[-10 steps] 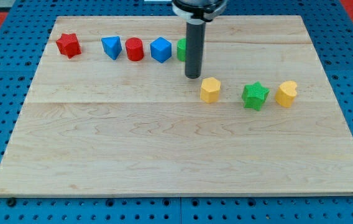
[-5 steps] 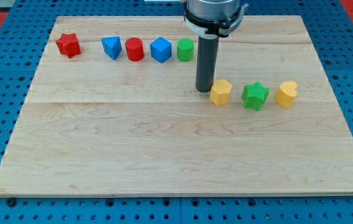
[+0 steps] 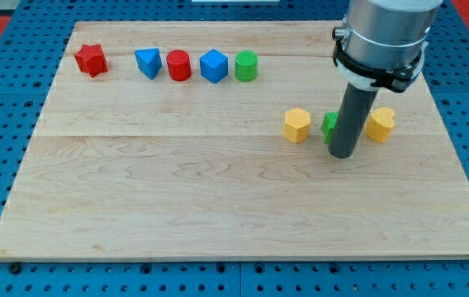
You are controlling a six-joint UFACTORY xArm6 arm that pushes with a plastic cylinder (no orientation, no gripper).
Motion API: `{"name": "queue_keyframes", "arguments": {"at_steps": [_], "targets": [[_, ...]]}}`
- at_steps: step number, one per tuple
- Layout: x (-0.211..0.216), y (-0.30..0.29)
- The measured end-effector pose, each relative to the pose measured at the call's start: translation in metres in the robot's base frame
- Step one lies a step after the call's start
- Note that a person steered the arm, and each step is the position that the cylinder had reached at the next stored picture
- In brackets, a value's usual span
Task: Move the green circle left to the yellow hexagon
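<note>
The green circle (image 3: 246, 65) stands near the view's top, at the right end of a row of blocks. The yellow hexagon (image 3: 297, 124) sits lower and to its right. My tip (image 3: 343, 154) touches the board to the right of the hexagon and just below the green star (image 3: 329, 124), which the rod mostly hides. The tip is far from the green circle.
The row at the top holds a red star (image 3: 91, 59), a blue block (image 3: 148, 63), a red cylinder (image 3: 178, 65) and a blue block (image 3: 214, 66). A yellow heart-like block (image 3: 381, 124) lies right of the rod.
My tip has moved right and down, from beside the green circle past the yellow hexagon to below the green star. The hexagon was nudged to the right.
</note>
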State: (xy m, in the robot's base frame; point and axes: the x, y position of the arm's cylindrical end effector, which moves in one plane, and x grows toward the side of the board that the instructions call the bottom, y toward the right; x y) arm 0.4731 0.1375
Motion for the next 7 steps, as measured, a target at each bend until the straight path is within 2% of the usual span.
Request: {"name": "queue_keyframes", "arguments": {"at_steps": [3, 4, 5, 6, 7], "targets": [[-0.002, -0.001], [0.033, -0.047], [0.025, -0.13], [-0.04, -0.159], [-0.107, -0.143]]}}
